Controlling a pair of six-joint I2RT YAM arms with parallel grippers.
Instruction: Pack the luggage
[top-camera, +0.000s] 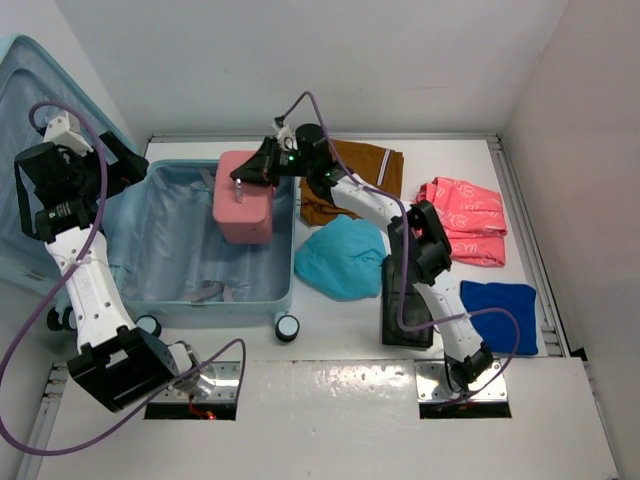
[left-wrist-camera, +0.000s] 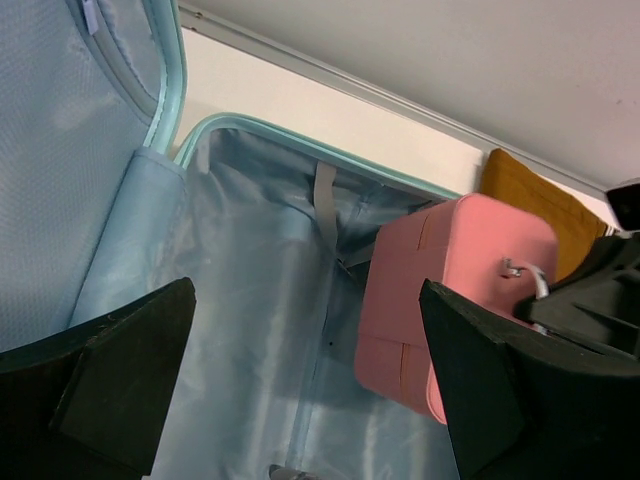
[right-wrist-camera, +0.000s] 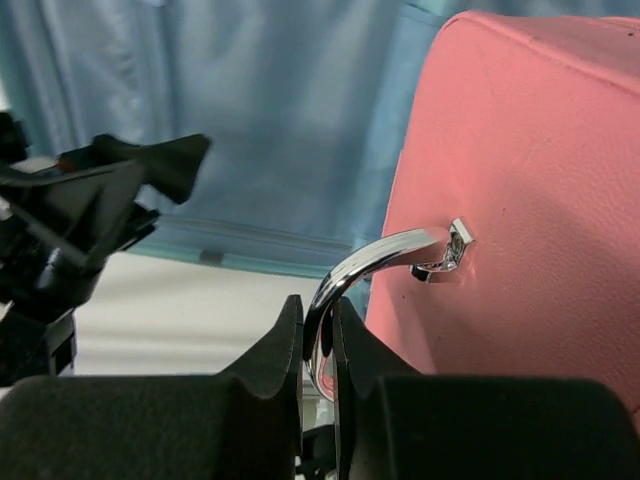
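Observation:
The luggage (top-camera: 180, 300), a large pale aqua suitcase, lies open at the left with its lid (top-camera: 30, 120) raised; its blue lining shows in the left wrist view (left-wrist-camera: 250, 300). My right gripper (top-camera: 252, 172) is shut on the chrome handle (right-wrist-camera: 370, 265) of a small pink hard case (top-camera: 245, 208), holding the case over the suitcase's right side. The case also shows in the left wrist view (left-wrist-camera: 440, 290) and right wrist view (right-wrist-camera: 530, 180). My left gripper (top-camera: 122, 170) is open and empty above the suitcase's left part.
To the right of the suitcase lie a brown garment (top-camera: 365, 165), a teal garment (top-camera: 340, 255), a coral-pink folded garment (top-camera: 465, 220), a dark blue folded cloth (top-camera: 500, 315) and a black flat item (top-camera: 402, 305). Suitcase wheels (top-camera: 287, 327) point at the near edge.

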